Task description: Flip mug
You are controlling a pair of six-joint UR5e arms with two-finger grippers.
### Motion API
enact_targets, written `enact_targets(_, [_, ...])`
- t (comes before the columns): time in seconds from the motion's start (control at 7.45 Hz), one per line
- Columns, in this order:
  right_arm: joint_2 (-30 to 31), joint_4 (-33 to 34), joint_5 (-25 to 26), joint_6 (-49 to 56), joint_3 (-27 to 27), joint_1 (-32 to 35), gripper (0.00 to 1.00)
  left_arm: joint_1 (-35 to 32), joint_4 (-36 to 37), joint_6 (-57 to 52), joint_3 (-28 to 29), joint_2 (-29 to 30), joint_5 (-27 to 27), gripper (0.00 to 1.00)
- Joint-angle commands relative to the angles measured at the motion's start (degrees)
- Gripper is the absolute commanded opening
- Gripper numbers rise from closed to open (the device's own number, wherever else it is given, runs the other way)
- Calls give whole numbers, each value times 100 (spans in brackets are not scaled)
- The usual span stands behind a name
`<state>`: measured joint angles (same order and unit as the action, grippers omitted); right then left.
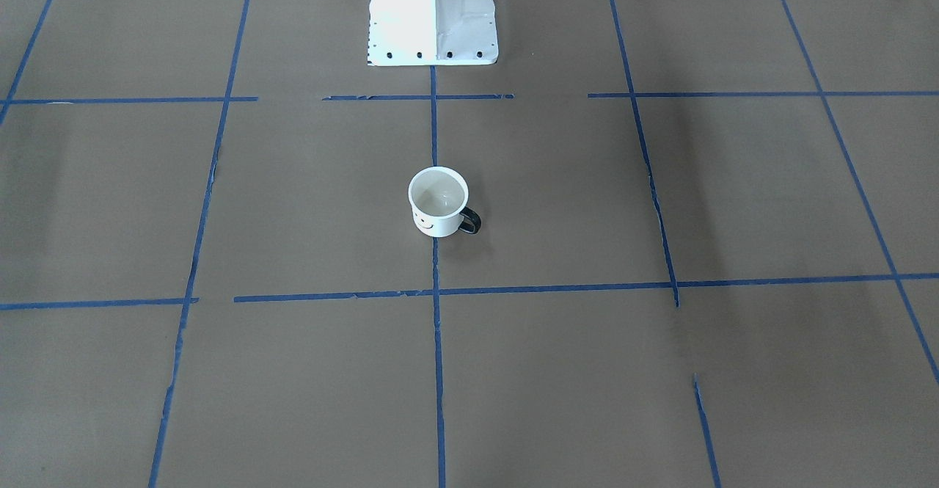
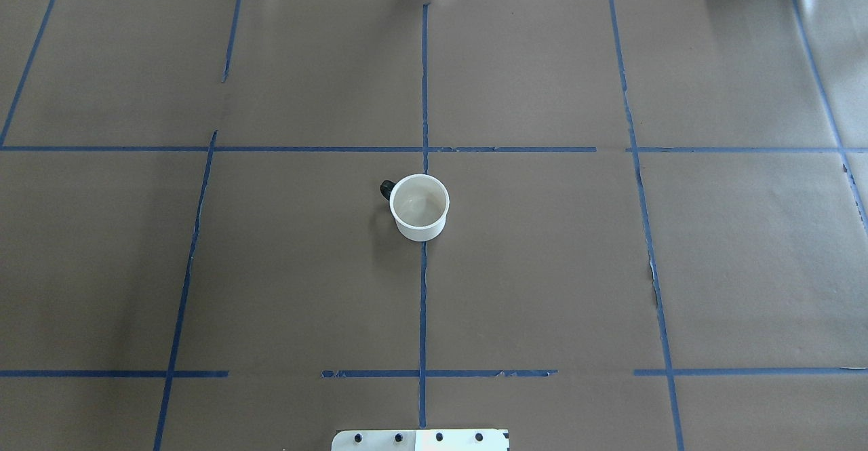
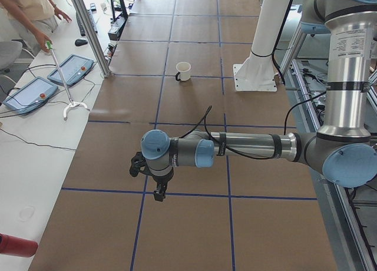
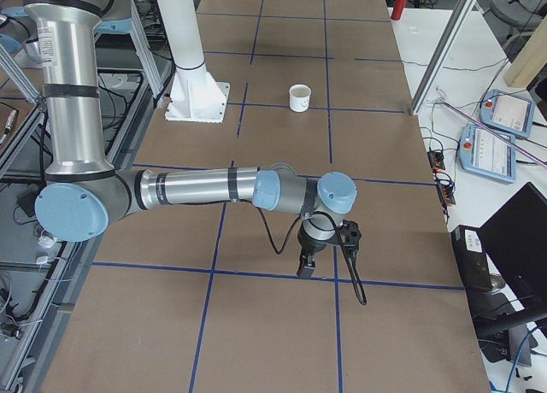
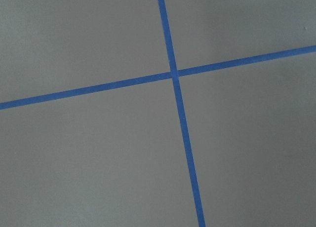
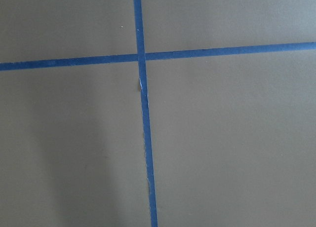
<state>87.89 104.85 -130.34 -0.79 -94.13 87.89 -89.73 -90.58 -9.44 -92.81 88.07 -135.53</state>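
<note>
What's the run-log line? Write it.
small white enamel smiley mug: upright, unflipped | dark loop handle: robot's left | left arm, right arm: away

The white smiley mug (image 1: 438,202) stands upright, mouth up, mid-counter on a blue line, dark handle toward the robot's left.

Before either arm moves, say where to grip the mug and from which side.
Probably the rim wall of the mug, one finger inside and one outside, coming down from above. It stands upright, mouth up, so the rim is free. Take the robot's right side, away from the handle, which points to the robot's left.
</note>
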Motion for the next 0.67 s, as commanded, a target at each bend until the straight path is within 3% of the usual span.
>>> enact_targets(0.0, [0, 0, 0, 0, 0, 0, 100, 0, -4, 3, 9, 0, 0, 100])
enact_targets(0.54, [0, 0, 0, 0, 0, 0, 100, 9, -4, 3, 53, 0, 0, 100])
